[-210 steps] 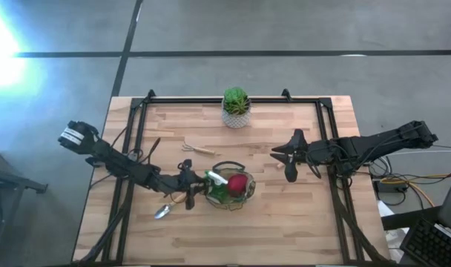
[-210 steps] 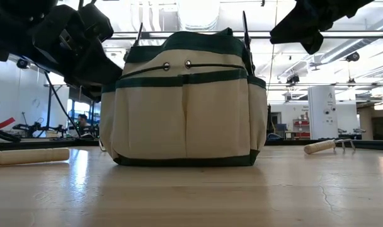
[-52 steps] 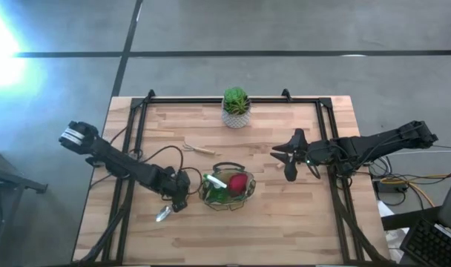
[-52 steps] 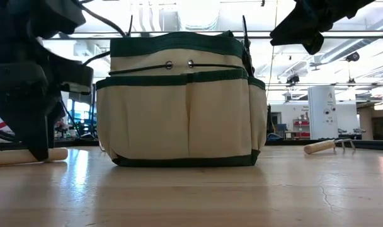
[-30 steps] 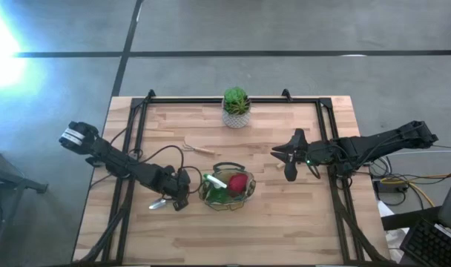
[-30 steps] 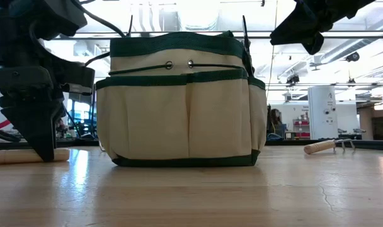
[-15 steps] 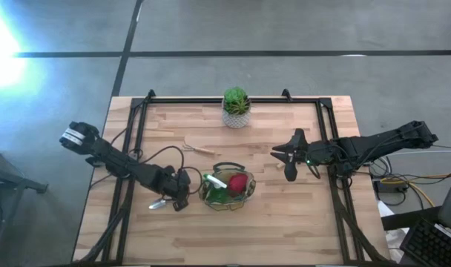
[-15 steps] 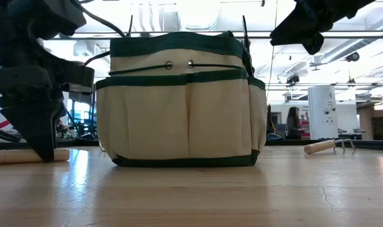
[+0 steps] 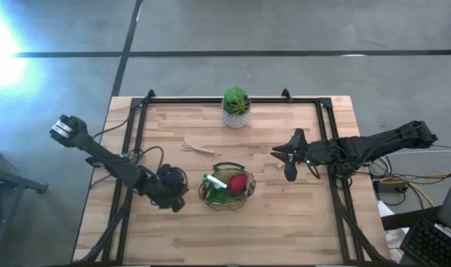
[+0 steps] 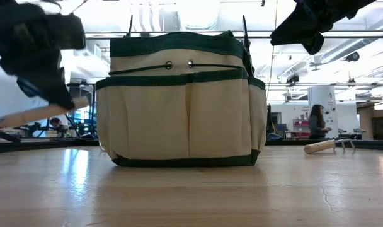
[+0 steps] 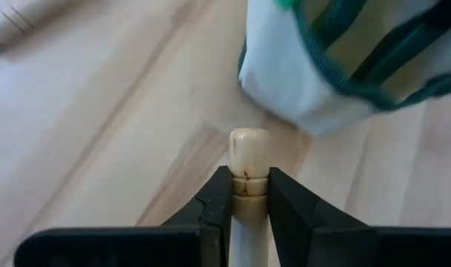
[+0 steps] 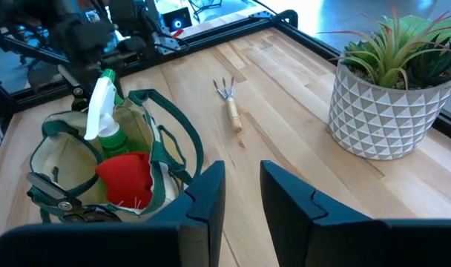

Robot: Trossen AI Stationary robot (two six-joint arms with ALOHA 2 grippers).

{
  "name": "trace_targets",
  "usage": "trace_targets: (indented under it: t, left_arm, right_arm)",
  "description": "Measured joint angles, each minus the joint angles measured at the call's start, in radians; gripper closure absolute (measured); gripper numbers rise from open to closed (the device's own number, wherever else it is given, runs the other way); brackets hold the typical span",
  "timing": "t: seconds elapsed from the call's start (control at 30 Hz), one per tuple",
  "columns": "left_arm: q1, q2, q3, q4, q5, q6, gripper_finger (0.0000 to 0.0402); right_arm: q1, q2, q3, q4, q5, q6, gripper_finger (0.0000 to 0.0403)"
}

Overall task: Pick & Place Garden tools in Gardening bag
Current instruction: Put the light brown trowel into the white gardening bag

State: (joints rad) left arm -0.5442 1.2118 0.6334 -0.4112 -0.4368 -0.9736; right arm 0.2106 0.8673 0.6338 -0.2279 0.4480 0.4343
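The left claw (image 11: 248,194) grips the trowel (image 11: 248,159) handle beside the bag (image 9: 227,185); the right claw (image 12: 242,189) hangs released.

Left arm is extended across the left side of the table, with the left gripper (image 9: 171,194) raised off the surface, as seen in the low view. Its fingers (image 11: 218,194) are clamped on either side of a wooden handle (image 11: 248,167). Right arm is held over the right side of the table; the right gripper (image 9: 288,157) is suspended above it, fingers (image 12: 208,194) parted, nothing between them.
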Motion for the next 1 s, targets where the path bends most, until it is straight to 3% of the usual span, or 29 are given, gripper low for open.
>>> trace_targets:
  t: [0.23,0.47,0.63,0.77,1.0]
  left_arm:
    - [-0.099,-0.071,0.028,0.013,-0.167,-0.034,0.0338]
    - [-0.186,-0.058,0.126,0.017,-0.301,-0.054,0.0338]
    - [-0.265,0.012,0.229,0.015,-0.457,-0.073,0.0338]
    - [-0.316,0.089,0.323,0.016,-0.641,-0.054,0.0338]
    - [-0.319,0.253,0.461,0.032,-0.877,0.019,0.0338]
  right_arm:
    - [0.0,0.0,0.0,0.0,0.0,-0.006,0.0316]
    - [0.0,-0.001,0.0,0.003,0.005,-0.003,0.031]
    - [-0.007,-0.011,0.0,0.002,0.037,0.012,0.0319]
    - [-0.045,-0.016,0.029,0.0,0.102,0.001,0.0323]
    - [-0.093,-0.009,0.033,0.001,0.183,0.016,0.0314]
